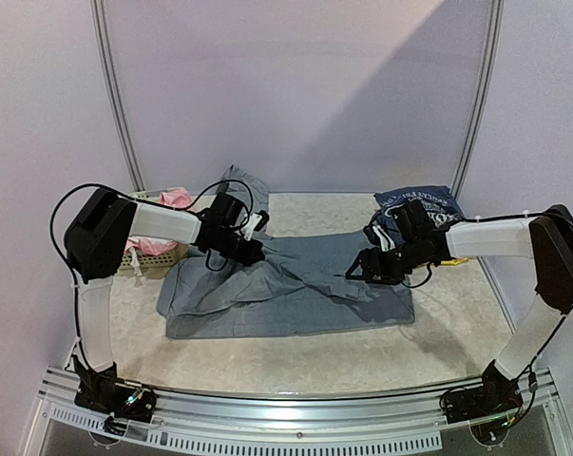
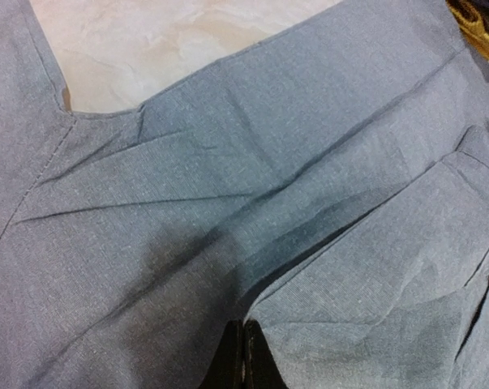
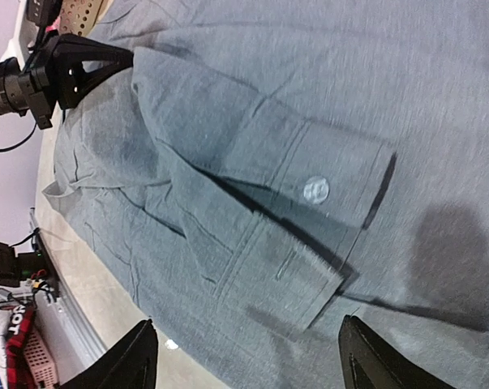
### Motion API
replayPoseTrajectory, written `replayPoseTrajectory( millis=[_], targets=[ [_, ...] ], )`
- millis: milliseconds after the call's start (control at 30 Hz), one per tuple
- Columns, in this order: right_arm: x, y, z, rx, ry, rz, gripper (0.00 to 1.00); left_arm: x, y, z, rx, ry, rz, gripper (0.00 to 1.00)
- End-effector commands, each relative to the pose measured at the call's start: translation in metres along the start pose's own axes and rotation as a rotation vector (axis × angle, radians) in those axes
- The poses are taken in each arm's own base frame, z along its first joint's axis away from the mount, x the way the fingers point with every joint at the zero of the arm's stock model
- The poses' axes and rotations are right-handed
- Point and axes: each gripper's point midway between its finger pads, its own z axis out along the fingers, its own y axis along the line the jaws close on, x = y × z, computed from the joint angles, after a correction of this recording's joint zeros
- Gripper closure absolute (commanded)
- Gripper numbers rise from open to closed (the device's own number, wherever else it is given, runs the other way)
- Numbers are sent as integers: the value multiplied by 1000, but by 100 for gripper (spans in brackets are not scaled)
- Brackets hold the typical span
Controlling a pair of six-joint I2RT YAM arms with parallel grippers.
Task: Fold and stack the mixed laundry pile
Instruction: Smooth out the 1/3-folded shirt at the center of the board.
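Right wrist camera: your right gripper [image 3: 248, 324] hangs with its fingers spread wide above the grey shirt [image 3: 228, 162]. Your left gripper [image 2: 244, 332] has its fingers pressed together on a raised fold of that shirt. It lies spread across the table [image 1: 296, 361], and the navy printed tee [image 1: 429, 201] sits just beyond it at the far right.

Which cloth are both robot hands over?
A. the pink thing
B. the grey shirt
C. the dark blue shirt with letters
B: the left hand and the right hand are both over the grey shirt spread out on the table. The navy tee lies behind the right hand, and the pink cloth is off to the left.
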Motion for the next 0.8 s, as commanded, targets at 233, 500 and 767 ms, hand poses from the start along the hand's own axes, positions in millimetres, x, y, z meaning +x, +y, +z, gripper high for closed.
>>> replayPoseTrajectory(
  millis=[233, 500, 767],
  targets=[
    [23, -2, 31, -86, 84, 161, 30, 7, 4, 7, -1, 28, -35, 100],
    [32, -18, 41, -28, 116, 196, 33, 8, 3, 7, 4, 32, -39, 100],
    [24, -12, 43, -58, 92, 175, 43, 11, 3, 9, 8, 40, -40, 100]
  ],
)
